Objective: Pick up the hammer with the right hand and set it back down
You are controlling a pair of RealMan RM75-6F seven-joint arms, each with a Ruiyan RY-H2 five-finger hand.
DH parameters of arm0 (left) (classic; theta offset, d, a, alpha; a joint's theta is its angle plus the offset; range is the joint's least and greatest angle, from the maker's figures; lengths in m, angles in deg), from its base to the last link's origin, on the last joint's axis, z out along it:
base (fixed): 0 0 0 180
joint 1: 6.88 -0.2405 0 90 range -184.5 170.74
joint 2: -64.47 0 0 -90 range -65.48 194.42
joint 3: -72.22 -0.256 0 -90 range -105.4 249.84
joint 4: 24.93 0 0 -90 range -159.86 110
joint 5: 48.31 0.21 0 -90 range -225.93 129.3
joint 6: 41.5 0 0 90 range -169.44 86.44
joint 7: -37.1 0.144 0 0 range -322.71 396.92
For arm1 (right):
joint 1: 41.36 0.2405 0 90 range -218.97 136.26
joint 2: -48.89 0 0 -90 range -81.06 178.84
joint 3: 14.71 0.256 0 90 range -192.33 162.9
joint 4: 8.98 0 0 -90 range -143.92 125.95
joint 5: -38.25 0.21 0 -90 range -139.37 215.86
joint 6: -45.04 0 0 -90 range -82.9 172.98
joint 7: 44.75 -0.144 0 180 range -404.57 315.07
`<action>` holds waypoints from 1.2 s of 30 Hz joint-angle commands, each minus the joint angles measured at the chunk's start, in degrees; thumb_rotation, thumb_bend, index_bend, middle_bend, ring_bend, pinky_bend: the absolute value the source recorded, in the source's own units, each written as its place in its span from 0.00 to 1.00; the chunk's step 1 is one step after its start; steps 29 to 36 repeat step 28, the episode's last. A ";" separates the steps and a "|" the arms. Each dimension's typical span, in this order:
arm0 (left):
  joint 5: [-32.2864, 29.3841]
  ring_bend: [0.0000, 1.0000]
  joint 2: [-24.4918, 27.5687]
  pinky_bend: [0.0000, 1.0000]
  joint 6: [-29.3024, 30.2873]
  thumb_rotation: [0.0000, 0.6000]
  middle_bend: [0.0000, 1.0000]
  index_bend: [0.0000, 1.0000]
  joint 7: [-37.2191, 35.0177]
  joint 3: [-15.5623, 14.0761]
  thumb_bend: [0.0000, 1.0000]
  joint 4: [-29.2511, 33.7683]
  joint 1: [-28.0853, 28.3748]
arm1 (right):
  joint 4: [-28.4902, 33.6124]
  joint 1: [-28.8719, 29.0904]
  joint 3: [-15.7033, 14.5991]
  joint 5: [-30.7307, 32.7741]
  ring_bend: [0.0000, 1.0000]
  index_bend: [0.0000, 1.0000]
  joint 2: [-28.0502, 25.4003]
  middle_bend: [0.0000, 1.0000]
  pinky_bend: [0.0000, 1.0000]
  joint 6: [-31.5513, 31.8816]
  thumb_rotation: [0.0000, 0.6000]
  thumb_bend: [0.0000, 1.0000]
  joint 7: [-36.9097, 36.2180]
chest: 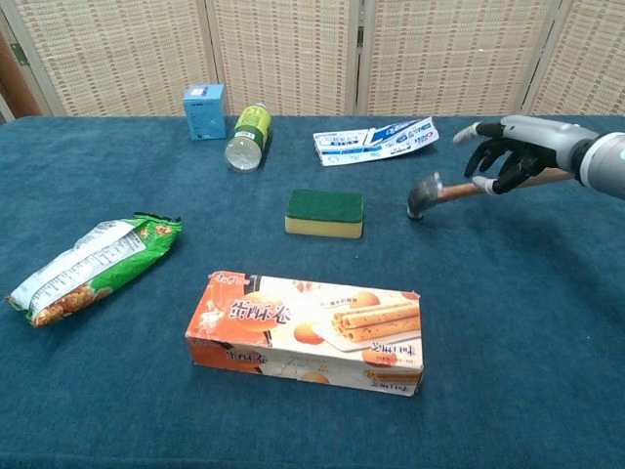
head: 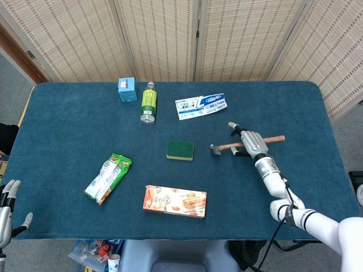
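Note:
The hammer (head: 218,148) lies right of the green sponge (head: 180,150), its metal head (chest: 426,195) down on the blue cloth and its wooden handle running right. My right hand (head: 251,141) hovers over the middle of the handle with thumb and fingers (chest: 485,182) spread apart, no longer wrapped round it. One fingertip seems to touch the handle. The handle's far end sticks out past the hand (chest: 513,151). My left hand (head: 7,211) hangs off the table's near left corner, fingers apart, holding nothing.
A biscuit box (chest: 308,330) lies near the front, a green snack bag (chest: 88,264) at the left. At the back stand a blue carton (chest: 204,109), a lying green bottle (chest: 249,135) and a toothpaste pack (chest: 376,140).

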 commanded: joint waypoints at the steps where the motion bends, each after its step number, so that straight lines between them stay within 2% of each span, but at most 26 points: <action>1: 0.03 0.05 0.01 0.00 -0.20 1.00 0.04 0.03 0.19 0.02 0.30 0.10 0.16 | 1.30 -1.42 -0.13 -1.54 0.12 0.00 -1.92 0.19 0.18 1.76 1.00 0.34 -1.89; 6: 0.09 0.05 -0.03 0.00 -0.34 1.00 0.04 0.03 0.23 0.21 0.30 0.20 0.47 | 6.57 -4.95 -1.05 -4.24 0.12 0.00 -6.84 0.20 0.18 7.18 1.00 0.34 -2.47; 11: -0.04 0.05 0.16 0.00 -0.63 1.00 0.04 0.03 0.28 0.35 0.30 0.20 0.75 | 14.81 -10.63 -3.18 -6.63 0.12 0.00 -14.59 0.26 0.18 13.60 1.00 0.35 -2.02; 15: -0.04 0.05 0.19 0.00 -0.43 1.00 0.04 0.03 0.32 0.62 0.29 0.39 0.91 | 21.30 -16.28 -5.48 -8.28 0.12 0.00 -20.43 0.27 0.18 20.75 1.00 0.35 1.07; 21: 0.20 0.05 0.11 0.00 -0.35 1.00 0.04 0.03 0.82 0.85 0.29 0.68 1.29 | 29.67 -25.11 -9.19 -12.07 0.12 0.00 -26.41 0.28 0.18 32.56 1.00 0.35 3.62; 28: 1.38 0.05 0.01 0.00 0.19 1.00 0.04 0.03 1.22 1.03 0.30 1.19 1.84 | 32.85 -32.21 -11.88 -16.27 0.12 0.00 -28.88 0.29 0.18 42.50 1.00 0.35 4.76; 36: 1.38 0.05 0.01 0.00 0.19 1.00 0.04 0.03 1.22 1.03 0.30 1.19 1.84 | 32.85 -32.21 -11.88 -16.27 0.12 0.00 -28.88 0.29 0.18 42.50 1.00 0.35 4.76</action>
